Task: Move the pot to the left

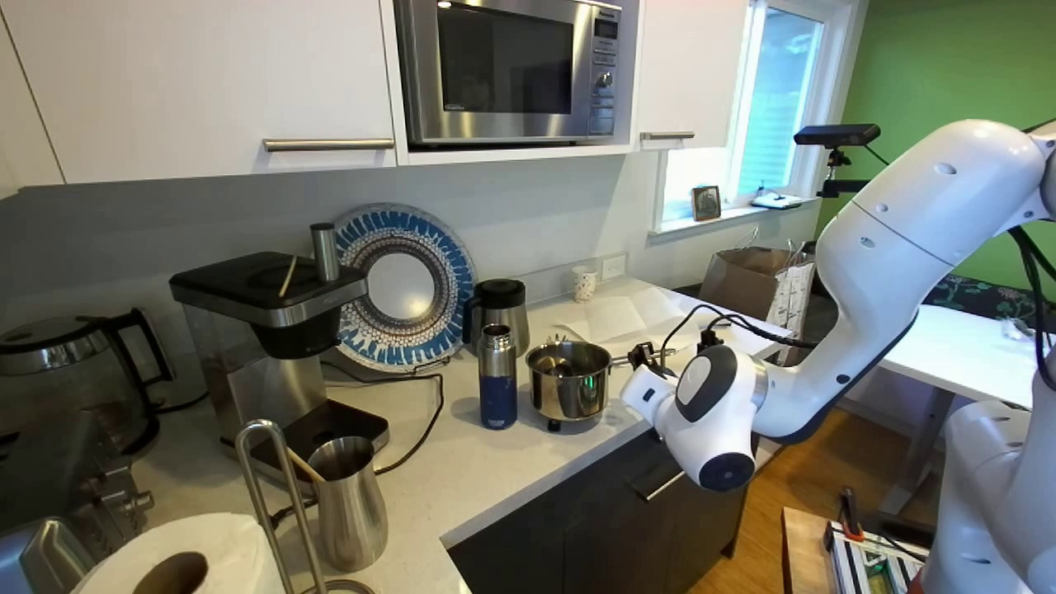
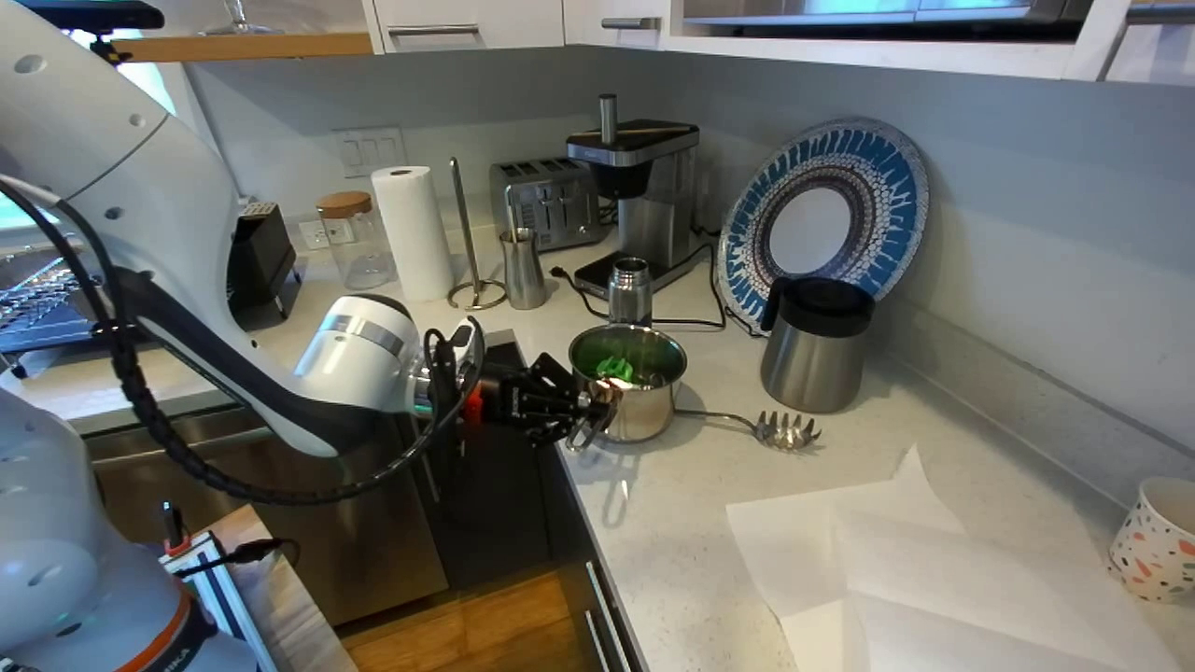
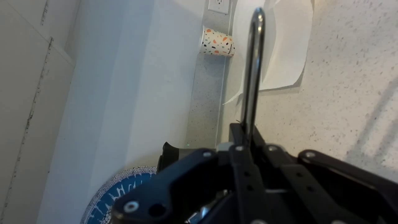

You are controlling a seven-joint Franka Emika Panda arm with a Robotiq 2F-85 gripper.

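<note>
Pot [image 1: 569,384], upright, shows in an exterior view near the front edge of the bench [image 1: 458,470], just beside the dark-blue tumbler [image 1: 498,404] and between that and my end effector [image 1: 643,356]; whether the pot's base touches the bench I cannot tell. In an exterior view the toothed steel server [image 2: 789,431] lies near the pot, and the black-lidded jug [image 2: 814,350] stands closer to the wall [image 2: 1027,233]. In the wrist view my end effector pinches the pot's looped metal handle [image 3: 256,59], which juts out past the grip; the speckled cup [image 3: 217,43] and white paper [image 3: 286,56] are well apart from it.
</note>
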